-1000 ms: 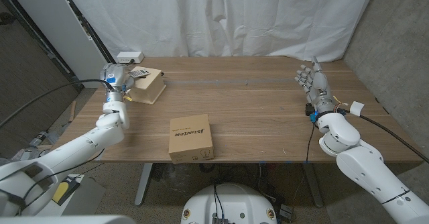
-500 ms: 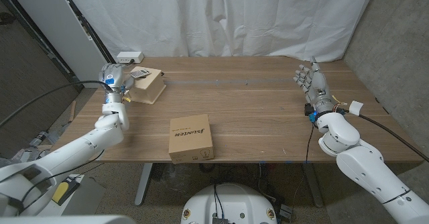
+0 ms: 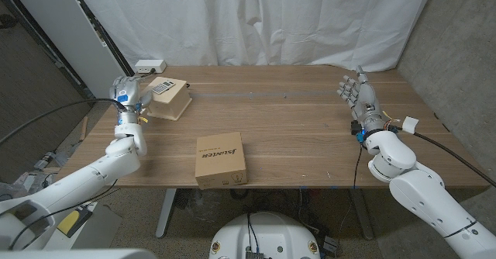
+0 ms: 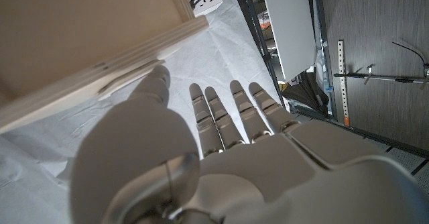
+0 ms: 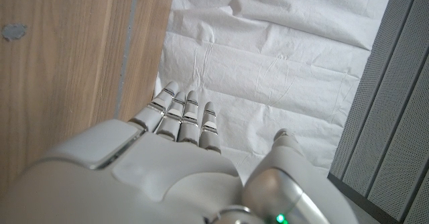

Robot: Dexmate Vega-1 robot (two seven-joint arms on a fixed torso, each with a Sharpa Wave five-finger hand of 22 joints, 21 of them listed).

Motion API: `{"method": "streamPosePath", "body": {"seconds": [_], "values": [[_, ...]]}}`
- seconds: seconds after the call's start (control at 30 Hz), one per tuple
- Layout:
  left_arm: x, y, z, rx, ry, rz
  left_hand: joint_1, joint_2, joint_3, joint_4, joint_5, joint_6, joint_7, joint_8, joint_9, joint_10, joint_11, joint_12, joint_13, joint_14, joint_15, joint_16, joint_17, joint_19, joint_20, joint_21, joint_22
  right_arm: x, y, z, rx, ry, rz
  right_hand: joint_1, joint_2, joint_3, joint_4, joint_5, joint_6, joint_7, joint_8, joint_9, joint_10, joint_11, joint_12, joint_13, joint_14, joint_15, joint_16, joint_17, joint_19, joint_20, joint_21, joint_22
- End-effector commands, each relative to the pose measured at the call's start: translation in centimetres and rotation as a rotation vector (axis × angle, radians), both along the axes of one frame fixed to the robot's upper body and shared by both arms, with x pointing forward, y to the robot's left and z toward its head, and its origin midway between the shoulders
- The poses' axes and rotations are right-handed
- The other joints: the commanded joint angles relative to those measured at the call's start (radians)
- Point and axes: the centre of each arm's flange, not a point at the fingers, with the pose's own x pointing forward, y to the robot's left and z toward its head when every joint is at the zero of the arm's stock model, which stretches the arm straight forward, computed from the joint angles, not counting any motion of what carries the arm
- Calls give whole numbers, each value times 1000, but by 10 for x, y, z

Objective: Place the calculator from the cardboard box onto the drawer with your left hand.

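- I see the calculator (image 3: 162, 89) lying on top of the wooden drawer (image 3: 172, 104), at the worktop's (image 3: 294, 127) far left corner.
- My left hand (image 3: 127, 94) is just beside the drawer, at the left edge; its fingers (image 4: 221, 110) are straight and apart, holding nothing.
- The cardboard box (image 3: 220, 160) sits at the near edge, around the middle.
- My right hand (image 3: 356, 93) is raised by the right edge, fingers (image 5: 181, 113) extended, gripping nothing.
- A white power strip (image 3: 149, 64) lies at the far left edge.
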Motion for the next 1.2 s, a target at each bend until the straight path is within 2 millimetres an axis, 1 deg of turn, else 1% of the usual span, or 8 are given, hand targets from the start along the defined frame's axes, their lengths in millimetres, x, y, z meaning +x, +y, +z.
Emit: {"method": "streamPosePath", "body": {"seconds": [0.03, 0.33, 0.43, 0.6, 0.7, 0.8, 0.9, 1.2], "values": [[-14, 1, -3, 3, -3, 13, -8, 2, -2, -3, 9, 0, 3, 4, 3, -2, -2, 4, 1, -7, -82, 5, 4, -4, -53, -3, 3, -2, 4, -1, -9, 2, 16, -1, 11, 4, -6, 2, 6, -3, 1, 5, 3, -2, -2, 3, 8, 0, 1, 3, 7, 1, -1, 3], [-22, -2, 1, 21, 7, 13, -8, 3, -2, -4, 12, -4, 5, 6, 3, -4, 1, 7, 1, -8, -80, 7, 3, -7, -52, -3, 2, -5, 1, -2, -3, -8, 11, 0, 11, 4, -6, 2, 6, -3, 1, 5, 2, -1, -2, 3, 8, 0, 2, 3, 7, 0, -1, 3], [-25, -3, 3, 28, 34, 11, -8, 4, -2, -4, 13, 14, -1, 15, 3, -7, 3, 8, 2, -10, -81, 8, 3, -9, -52, -2, 2, -7, 1, -3, 1, -12, 9, 0, 11, 4, -7, 2, 6, -3, 1, 5, 2, 0, -2, 3, 9, 1, 2, 3, 7, 0, -1, 3], [-29, -7, 5, 43, 41, 16, -8, 9, 0, -3, 14, 15, -2, 17, 3, -10, 3, 8, 2, -13, -83, 8, 4, -12, -54, -2, 2, -7, -1, -7, 11, -14, 6, 0, 12, 4, -7, 2, 6, -3, 1, 5, 2, 1, -2, 3, 9, 1, 1, 3, 7, 0, -1, 3], [-33, -7, 8, 31, 36, 13, -8, 13, 2, -3, 15, 1, 0, 12, 3, -12, 1, 9, 2, -14, -83, 9, 4, -13, -55, -2, 2, -8, -1, -7, 13, -18, 5, 0, 12, 4, -7, 2, 6, -3, 1, 5, 2, 0, -2, 3, 8, 1, 1, 3, 7, 0, -1, 3], [-37, -8, 12, 13, 36, 4, -9, 16, 2, -2, 16, -42, 0, 0, 4, -22, 1, 9, 2, -17, -82, 10, 3, -16, -56, 0, 2, -8, -1, -8, 16, -22, 4, 0, 12, 4, -8, 2, 5, -3, 1, 5, 1, 0, -3, 3, 8, 1, 1, 3, 7, 0, -1, 3], [-40, -10, 15, 33, 35, 19, -12, 16, 1, 0, 16, -72, 3, -6, 4, -36, 8, 7, 2, -23, -83, 9, 3, -19, -54, 0, 2, -8, 0, -9, 21, -27, 4, 1, 12, 3, -8, 2, 5, -3, 1, 5, 2, 1, -2, 3, 8, 1, 1, 3, 7, 0, -1, 3], [-42, -12, 27, 3, 59, -2, -19, 17, -2, 3, 16, -97, 10, -7, 5, -54, 11, 5, 2, -35, -80, 8, 3, -23, -56, 1, 2, -7, 3, -12, 26, -41, 10, 1, 12, 3, -9, 1, 6, -1, 1, 5, 2, -2, -3, 3, 8, 2, 1, 3, 7, 0, -1, 4]]}}
